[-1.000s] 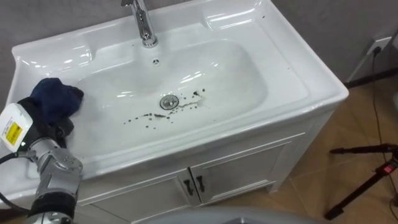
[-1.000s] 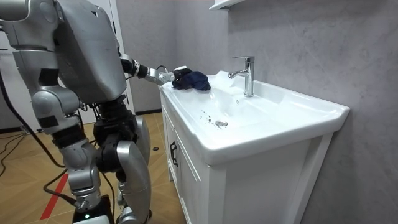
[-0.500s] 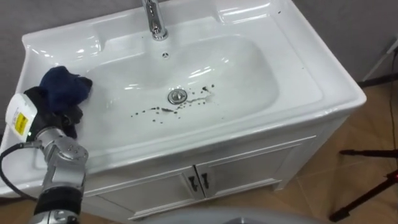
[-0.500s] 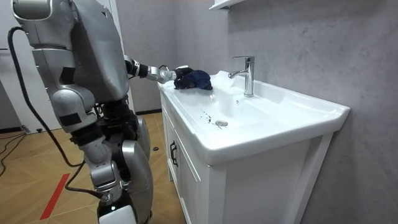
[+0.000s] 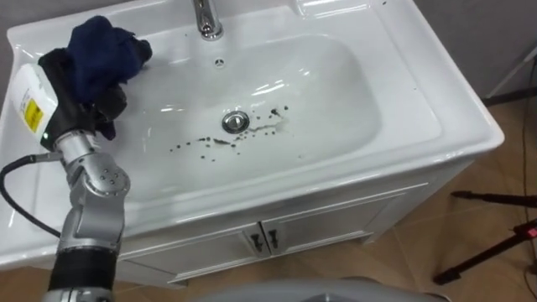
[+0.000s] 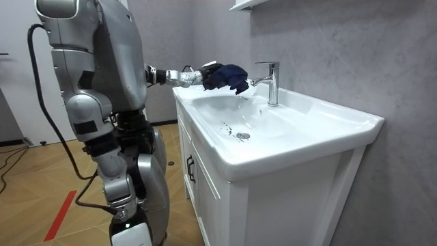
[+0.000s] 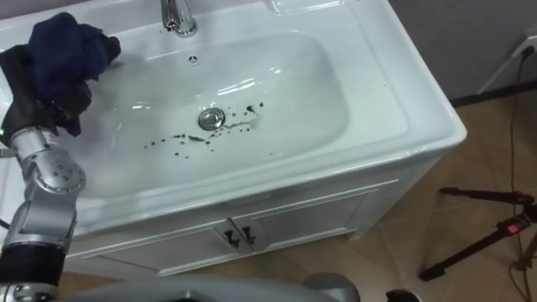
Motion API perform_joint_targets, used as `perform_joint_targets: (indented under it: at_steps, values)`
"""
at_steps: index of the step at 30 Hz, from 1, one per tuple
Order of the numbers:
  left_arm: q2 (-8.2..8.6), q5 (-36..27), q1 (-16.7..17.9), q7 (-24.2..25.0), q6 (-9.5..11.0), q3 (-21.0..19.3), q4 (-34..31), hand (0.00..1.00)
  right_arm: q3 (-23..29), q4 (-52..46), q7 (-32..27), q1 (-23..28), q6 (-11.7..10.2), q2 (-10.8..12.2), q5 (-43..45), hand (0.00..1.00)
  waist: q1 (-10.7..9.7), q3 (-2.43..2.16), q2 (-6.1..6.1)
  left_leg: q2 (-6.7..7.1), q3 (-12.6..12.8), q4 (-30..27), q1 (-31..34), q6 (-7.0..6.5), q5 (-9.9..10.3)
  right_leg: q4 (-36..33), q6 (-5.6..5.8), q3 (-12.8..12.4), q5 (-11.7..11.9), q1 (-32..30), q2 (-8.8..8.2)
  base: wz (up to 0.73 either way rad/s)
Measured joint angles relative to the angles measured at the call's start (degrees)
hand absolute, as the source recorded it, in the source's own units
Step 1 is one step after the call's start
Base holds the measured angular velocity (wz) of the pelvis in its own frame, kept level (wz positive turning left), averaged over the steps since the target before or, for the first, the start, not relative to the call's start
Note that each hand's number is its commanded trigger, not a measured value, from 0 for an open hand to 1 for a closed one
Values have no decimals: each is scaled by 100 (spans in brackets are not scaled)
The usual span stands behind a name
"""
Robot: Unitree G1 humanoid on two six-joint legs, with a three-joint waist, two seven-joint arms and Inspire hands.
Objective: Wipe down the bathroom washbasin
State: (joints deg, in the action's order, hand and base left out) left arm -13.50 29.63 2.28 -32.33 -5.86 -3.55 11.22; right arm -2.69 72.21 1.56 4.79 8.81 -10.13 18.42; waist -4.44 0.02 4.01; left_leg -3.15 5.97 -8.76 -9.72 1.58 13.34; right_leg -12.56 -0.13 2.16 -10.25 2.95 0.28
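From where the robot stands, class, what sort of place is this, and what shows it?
Probably a bathroom or washroom: a white basin with a chrome tap, set on a cabinet with two doors, and a blue cloth in the left robot hand.

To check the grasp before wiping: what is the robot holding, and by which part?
The left hand holds a dark blue cloth, with its fingers curled round the near end of the bunch; the rest bulges out beyond them.
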Motion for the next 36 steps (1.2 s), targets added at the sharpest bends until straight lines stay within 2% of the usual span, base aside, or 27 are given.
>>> perform_joint_targets:
  at_steps: [7, 12, 17, 23, 29, 36]
  values:
    - [-23, 283, 113, 4, -15, 67, 9, 100, 4, -130, 66, 76, 4, 27, 4, 0, -19, 20, -48, 4, 5, 0, 4, 0, 0, -2, 3, 14, -3, 3, -8, 1]
    - [-44, 859, 261, 103, -156, 157, 12, 100, 3, -375, 115, 247, 74, 35, 7, 0, -17, 20, -69, 4, 23, -11, -4, 0, 0, 2, 7, 17, -6, -15, -12, 0]
    - [-46, 1101, 304, 234, -358, 362, 124, 100, -43, -592, 121, 356, 142, 30, -1, 0, -14, 13, -67, 3, 37, -34, -22, 0, 0, -19, 6, 20, -5, -4, -13, 0]
    - [-43, 1102, 361, 725, -633, 672, 420, 100, -71, -662, 251, 353, 264, 28, -7, 0, -16, -12, -42, 2, 133, -43, -43, 0, 0, -42, 6, -26, -4, -22, -9, -4]
    - [-40, 1196, 405, 1310, -888, 784, 707, 100, -65, -743, 449, 402, 376, 13, 4, 0, -62, -29, -47, -7, 135, -29, -75, 0, 0, -16, 2, -26, 13, 12, 1, 0]
    - [-53, 1401, 362, 1532, -1004, 772, 948, 100, -38, -741, 498, 360, 397, 11, 44, 0, -222, -21, -33, -10, 167, 14, -50, 0, 0, -37, 3, -40, 14, 8, 7, 0]
